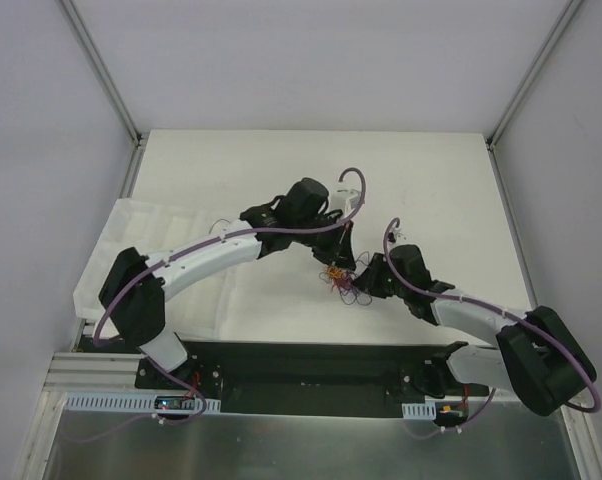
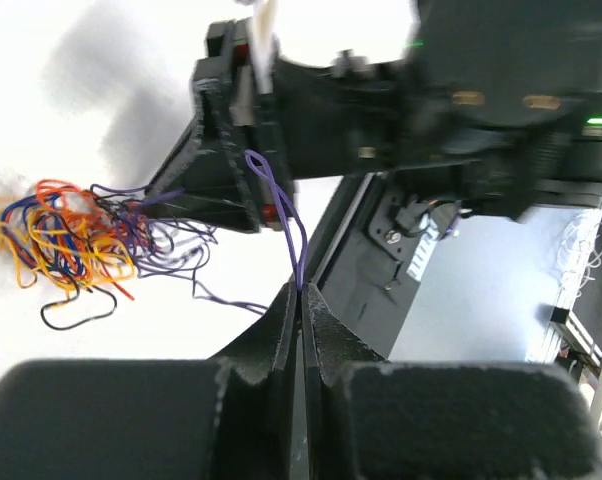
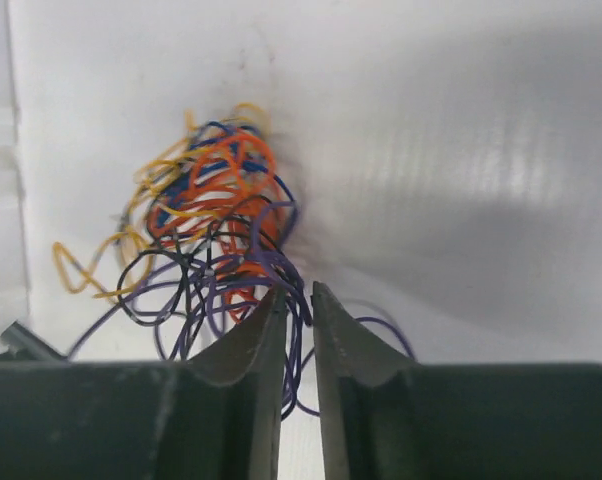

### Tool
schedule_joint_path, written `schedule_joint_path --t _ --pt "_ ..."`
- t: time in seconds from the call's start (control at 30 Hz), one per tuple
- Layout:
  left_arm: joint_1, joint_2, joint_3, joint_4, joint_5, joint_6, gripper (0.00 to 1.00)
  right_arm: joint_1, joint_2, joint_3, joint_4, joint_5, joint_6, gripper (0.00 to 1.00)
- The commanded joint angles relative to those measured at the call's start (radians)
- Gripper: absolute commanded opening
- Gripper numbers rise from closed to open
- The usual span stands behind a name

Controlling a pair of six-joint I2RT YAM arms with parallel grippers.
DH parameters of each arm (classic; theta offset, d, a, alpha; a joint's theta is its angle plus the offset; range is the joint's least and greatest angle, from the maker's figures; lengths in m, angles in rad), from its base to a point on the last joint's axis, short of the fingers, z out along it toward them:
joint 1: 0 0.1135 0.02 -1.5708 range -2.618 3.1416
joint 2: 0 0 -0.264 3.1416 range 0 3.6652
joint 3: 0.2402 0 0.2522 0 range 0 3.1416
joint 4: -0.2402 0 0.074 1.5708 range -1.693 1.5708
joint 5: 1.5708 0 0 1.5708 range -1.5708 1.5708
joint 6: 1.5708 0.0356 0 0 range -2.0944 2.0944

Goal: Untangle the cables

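The cables (image 1: 338, 278) lie as a small knot of orange, yellow, blue, black and purple wires (image 2: 71, 240) on the white table between the two grippers. My left gripper (image 2: 302, 292) is shut on a purple cable loop (image 2: 281, 205) that runs up from its tips, away from the knot. In the top view the left gripper (image 1: 342, 262) points down just above the knot. My right gripper (image 3: 298, 292) has its jaws a narrow gap apart at the near edge of the cables (image 3: 216, 215), with purple strands passing through the gap. It reaches the knot from the right (image 1: 361, 284).
A white ridged sheet (image 1: 131, 250) lies on the table's left side under the left arm. The black base rail (image 1: 301, 365) runs along the near edge. Grey walls with metal frame posts enclose the table.
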Motion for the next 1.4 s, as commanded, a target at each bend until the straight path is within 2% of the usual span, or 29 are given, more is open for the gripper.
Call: schedule_joint_path --t 0.0,0.13,0.27,0.4,0.47,0.6,0.7,0.77,0.87,1.0,1.07,1.17,1.23,1.37 --pt "-0.013 -0.165 0.082 0.018 -0.002 0.02 0.0 -0.04 0.003 0.015 -0.082 0.165 -0.001 0.16" --pt "-0.011 -0.283 0.148 -0.042 -0.118 0.083 0.0 -0.124 -0.061 0.014 -0.206 0.258 -0.03 0.15" --pt "-0.013 -0.4 0.166 -0.079 -0.298 0.124 0.0 -0.218 -0.159 0.026 -0.288 0.288 -0.084 0.15" --pt "-0.011 -0.451 0.162 -0.076 -0.341 0.135 0.0 -0.276 -0.219 0.041 -0.332 0.231 -0.115 0.16" --pt "-0.013 -0.43 0.168 -0.074 -0.301 0.114 0.0 -0.276 -0.259 0.049 -0.316 0.182 -0.147 0.27" --pt "-0.011 -0.33 0.215 -0.07 -0.22 0.06 0.0 -0.27 -0.327 0.064 -0.297 -0.034 -0.245 0.58" --pt "-0.013 -0.288 0.24 -0.071 -0.215 0.04 0.0 -0.206 -0.388 0.083 -0.234 -0.177 -0.303 0.75" --pt "-0.013 -0.279 0.246 -0.071 -0.221 0.035 0.0 -0.132 -0.451 0.067 -0.129 -0.224 -0.294 0.85" --pt "-0.011 -0.276 0.249 -0.071 -0.215 0.029 0.0 -0.02 -0.511 0.047 0.016 -0.179 -0.267 0.94" --pt "-0.013 -0.276 0.251 -0.071 -0.211 0.003 0.0 0.028 -0.463 0.133 0.073 -0.146 -0.283 0.95" --pt "-0.011 -0.267 0.269 -0.071 -0.194 -0.011 0.0 0.051 -0.416 0.17 0.112 -0.148 -0.281 0.93" --pt "-0.011 -0.245 0.315 -0.071 -0.157 -0.026 0.0 0.092 -0.341 0.194 0.175 -0.101 -0.271 0.84" --pt "-0.011 -0.23 0.358 -0.07 -0.138 -0.031 0.0 0.107 -0.279 0.202 0.209 -0.088 -0.258 0.75" --pt "-0.011 -0.202 0.477 -0.068 -0.099 -0.023 0.0 0.12 -0.158 0.121 0.396 -0.064 -0.153 0.63"
